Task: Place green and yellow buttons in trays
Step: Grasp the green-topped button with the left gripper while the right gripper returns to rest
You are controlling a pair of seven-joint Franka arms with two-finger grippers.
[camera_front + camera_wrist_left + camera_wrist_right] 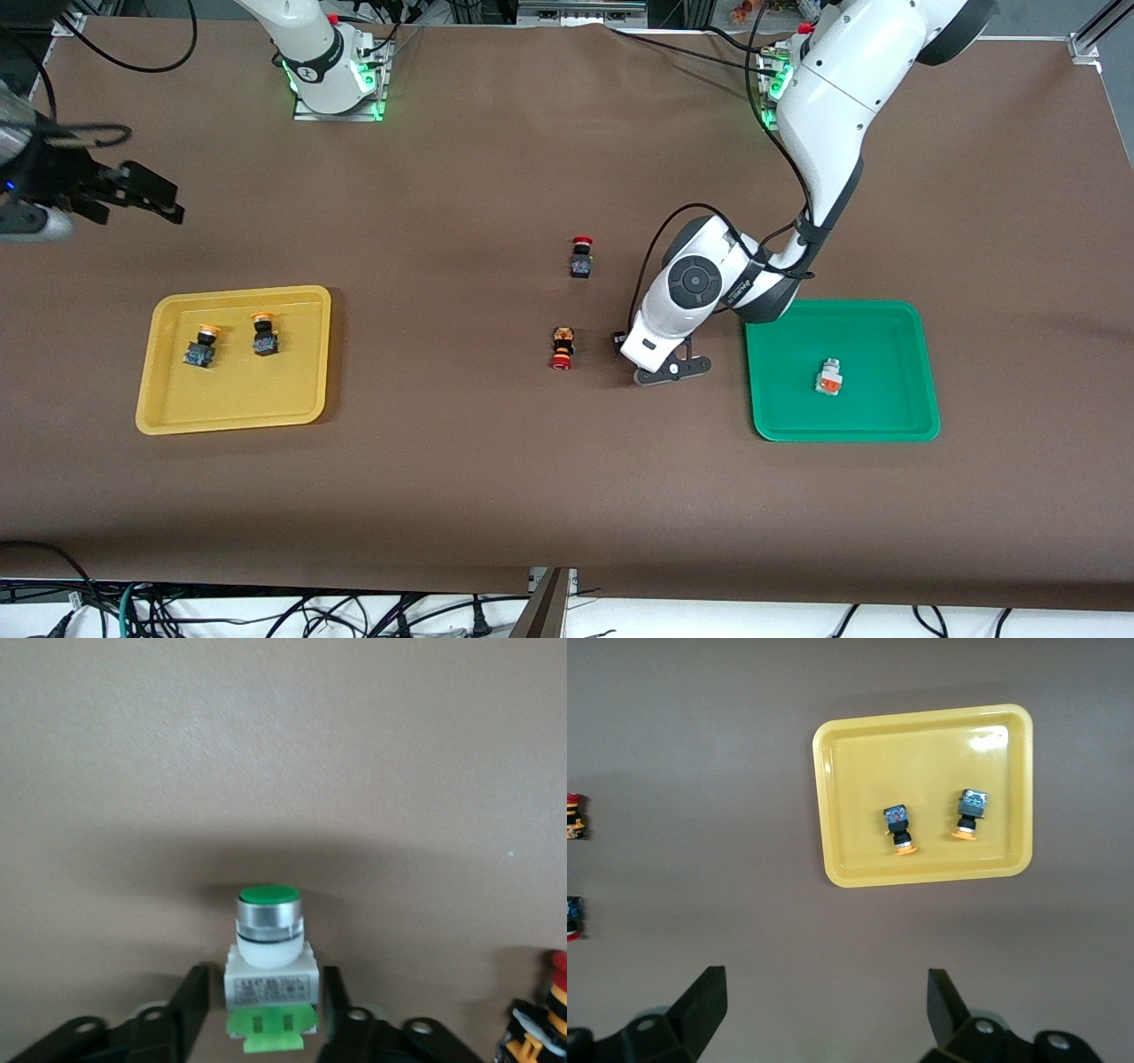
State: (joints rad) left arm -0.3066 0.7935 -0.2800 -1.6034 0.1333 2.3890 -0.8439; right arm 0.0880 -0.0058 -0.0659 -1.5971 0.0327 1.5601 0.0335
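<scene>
A pale grey button with a green cap (268, 948) lies on the table between the fingers (195, 1001) of my left gripper (266, 1014), which are open with small gaps on either side. In the front view my left gripper (631, 350) is low over the table beside the green tray (842, 436), and its hand hides that button. A pale grey button with an orange face (828, 378) lies in the green tray. Two yellow-capped buttons (204, 346) (264, 335) lie in the yellow tray (230, 424). My right gripper (133, 208) waits open and empty, above the table.
A red-capped black-bodied button (581, 257) and a red-capped button with an orange-black body (562, 347) lie mid-table, the second close beside my left gripper and also in the left wrist view (540, 1019). The yellow tray shows in the right wrist view (921, 879).
</scene>
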